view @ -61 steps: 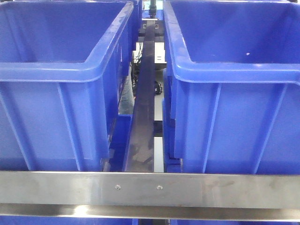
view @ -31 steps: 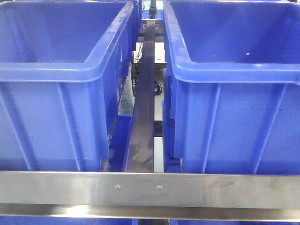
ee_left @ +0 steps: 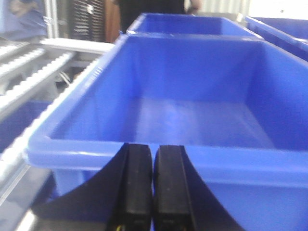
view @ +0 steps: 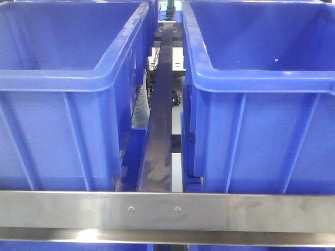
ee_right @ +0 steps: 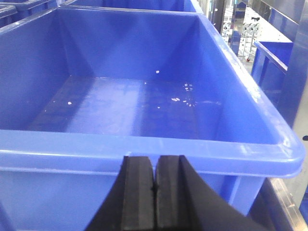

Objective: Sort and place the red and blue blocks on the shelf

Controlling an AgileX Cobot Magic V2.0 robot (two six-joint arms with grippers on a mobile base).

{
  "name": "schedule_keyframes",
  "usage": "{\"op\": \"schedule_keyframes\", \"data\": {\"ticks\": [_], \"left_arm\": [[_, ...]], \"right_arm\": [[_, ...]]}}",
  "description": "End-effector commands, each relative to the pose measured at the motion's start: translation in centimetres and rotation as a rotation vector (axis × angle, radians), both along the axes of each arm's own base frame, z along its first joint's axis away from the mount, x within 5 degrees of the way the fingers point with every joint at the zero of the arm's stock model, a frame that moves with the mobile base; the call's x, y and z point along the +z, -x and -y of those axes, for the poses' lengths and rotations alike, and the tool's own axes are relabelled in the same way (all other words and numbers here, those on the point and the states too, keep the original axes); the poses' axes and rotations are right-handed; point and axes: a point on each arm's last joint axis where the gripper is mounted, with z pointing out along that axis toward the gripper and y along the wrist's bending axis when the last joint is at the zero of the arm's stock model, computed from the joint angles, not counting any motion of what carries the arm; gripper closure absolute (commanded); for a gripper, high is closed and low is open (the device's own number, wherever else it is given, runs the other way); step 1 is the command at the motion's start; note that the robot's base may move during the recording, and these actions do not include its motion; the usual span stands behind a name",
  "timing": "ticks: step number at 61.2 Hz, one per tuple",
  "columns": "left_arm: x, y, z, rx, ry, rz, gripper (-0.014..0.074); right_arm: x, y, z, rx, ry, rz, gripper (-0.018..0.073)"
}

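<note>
The red and blue blocks are out of view in every frame. The shelf shows in the front view as a flat metal front rail (view: 167, 212) with two screws, and two large blue bins stand on it, the left bin (view: 68, 78) and the right bin (view: 261, 78). My left gripper (ee_left: 153, 149) is shut and empty, just in front of the near rim of a blue bin (ee_left: 159, 156). My right gripper (ee_right: 154, 160) is shut and empty, just in front of the near rim of another blue bin (ee_right: 144, 144). Both bins look empty inside.
A dark metal divider rail (view: 159, 120) runs between the two bins. Roller tracks (ee_left: 29, 77) lie left of the left bin. More blue bins stand behind (ee_left: 187, 24). White specks (ee_right: 185, 94) lie on the right bin's floor. A steel post (ee_right: 293, 72) stands at the right.
</note>
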Motion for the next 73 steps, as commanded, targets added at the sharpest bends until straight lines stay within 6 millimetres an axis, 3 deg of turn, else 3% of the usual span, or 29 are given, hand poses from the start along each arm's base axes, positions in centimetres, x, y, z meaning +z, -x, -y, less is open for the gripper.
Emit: {"op": "schedule_keyframes", "data": {"ticks": [1,73], "left_arm": [[-0.26,0.05,0.0,-0.005,0.011,0.048,0.0473],[-0.26,0.06,0.19,-0.04,0.015,0.047,0.0473]], "right_arm": [[1.78,0.37,0.03,-0.005,0.006,0.137,0.0505],[1.78,0.37,0.03,-0.005,0.006,0.137,0.0505]]}}
